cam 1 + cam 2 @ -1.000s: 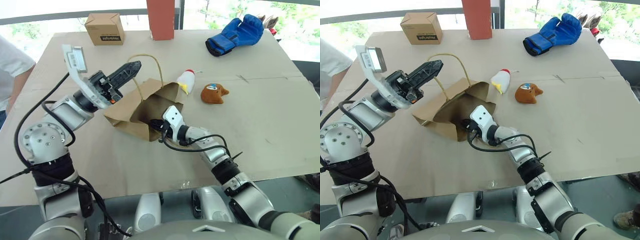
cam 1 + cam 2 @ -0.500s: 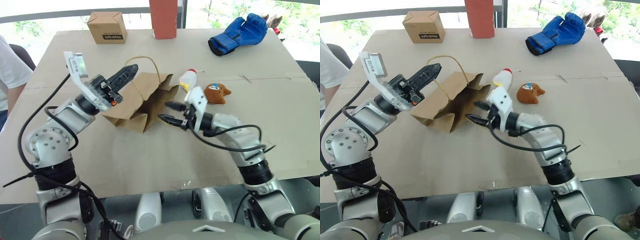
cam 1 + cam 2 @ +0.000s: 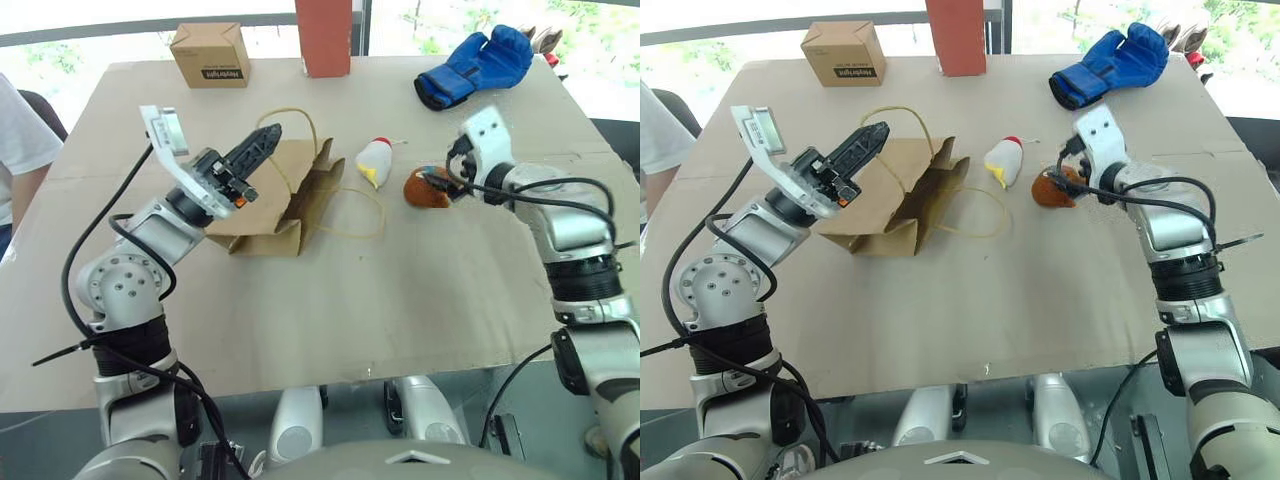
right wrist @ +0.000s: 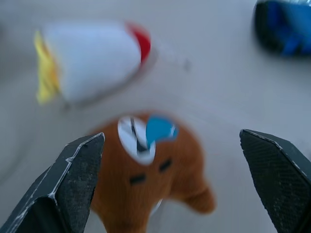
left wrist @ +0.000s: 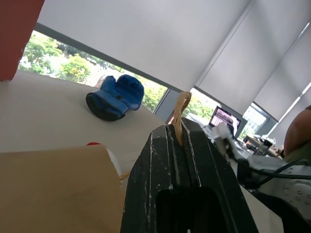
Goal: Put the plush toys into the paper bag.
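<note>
Left claw (image 3: 268,134) pinches the brown kraft paper bag's (image 3: 277,200) twisted handle; right claw (image 4: 170,189) gapes around the brown plush animal (image 4: 153,170).

Daylight floods in from the windows (image 3: 110,20) beyond the desk (image 3: 330,300), which is evenly bright, and the panes are washed out to near white. Shadows are soft and short. The right wrist view is blurred: the brown toy (image 4: 146,174) between the right claw's (image 4: 177,184) fingers and the white toy (image 4: 92,63) past it are smeared. In the left wrist view the left claw (image 5: 180,141) is dark against bright blinds (image 5: 160,39).
</note>
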